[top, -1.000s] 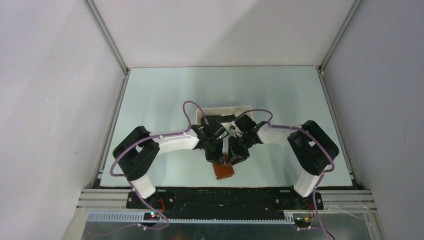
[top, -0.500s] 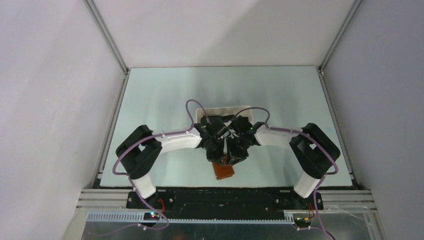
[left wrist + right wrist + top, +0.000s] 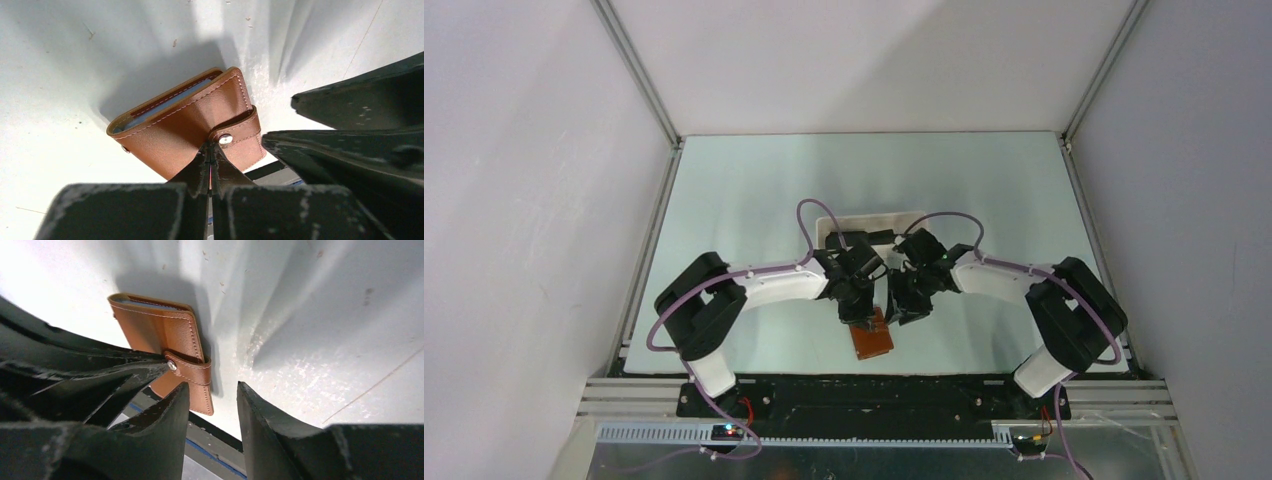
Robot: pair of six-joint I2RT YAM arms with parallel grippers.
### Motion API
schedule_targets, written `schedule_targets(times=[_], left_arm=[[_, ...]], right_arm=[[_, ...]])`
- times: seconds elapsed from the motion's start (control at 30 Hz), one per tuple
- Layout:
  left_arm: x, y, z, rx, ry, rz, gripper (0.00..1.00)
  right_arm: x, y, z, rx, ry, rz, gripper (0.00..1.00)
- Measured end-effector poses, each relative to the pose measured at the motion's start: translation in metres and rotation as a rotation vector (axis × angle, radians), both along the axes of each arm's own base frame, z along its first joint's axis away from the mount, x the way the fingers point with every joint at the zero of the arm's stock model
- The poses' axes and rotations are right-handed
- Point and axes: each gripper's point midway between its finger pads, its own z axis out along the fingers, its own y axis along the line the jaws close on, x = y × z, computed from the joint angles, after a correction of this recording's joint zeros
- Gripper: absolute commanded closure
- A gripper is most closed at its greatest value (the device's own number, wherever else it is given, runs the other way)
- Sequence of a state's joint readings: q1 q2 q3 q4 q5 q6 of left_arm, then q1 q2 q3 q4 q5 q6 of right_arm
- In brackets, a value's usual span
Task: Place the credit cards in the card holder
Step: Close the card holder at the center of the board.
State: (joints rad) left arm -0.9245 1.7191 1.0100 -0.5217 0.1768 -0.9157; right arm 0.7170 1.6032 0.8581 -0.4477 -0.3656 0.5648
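The card holder [image 3: 185,120] lies folded shut on the table [image 3: 50,75] near the arms, the left gripper [image 3: 210,152] is squeezed tight with its tips pressing by the snap tab [image 3: 235,132], and the right gripper [image 3: 212,390] hangs open and empty beside it, so I think the tab needs popping open next.

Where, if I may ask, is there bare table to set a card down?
Free: the table behind the white tray and far out to both sides. Crowded: near middle, left gripper and right gripper at the card holder.
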Motion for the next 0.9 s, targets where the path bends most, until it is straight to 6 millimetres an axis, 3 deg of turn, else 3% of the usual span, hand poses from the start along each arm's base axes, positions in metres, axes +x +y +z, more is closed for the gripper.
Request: schedule_targets(times=[0.23, 0.63, 0.9], left_arm=[[0.000, 0.000, 0.000, 0.000, -0.001, 0.000, 1.00], [0.000, 0.000, 0.000, 0.000, -0.003, -0.001, 1.00], [0.000, -0.001, 0.000, -0.001, -0.003, -0.001, 1.00]], right_arm=[[0.010, -0.002, 0.013, 0.104, 0.010, -0.041, 0.53], [-0.008, 0.009, -0.005, 0.149, 0.097, -0.007, 0.56], [-0.003, 0.012, -0.005, 0.177, 0.091, -0.020, 0.57]])
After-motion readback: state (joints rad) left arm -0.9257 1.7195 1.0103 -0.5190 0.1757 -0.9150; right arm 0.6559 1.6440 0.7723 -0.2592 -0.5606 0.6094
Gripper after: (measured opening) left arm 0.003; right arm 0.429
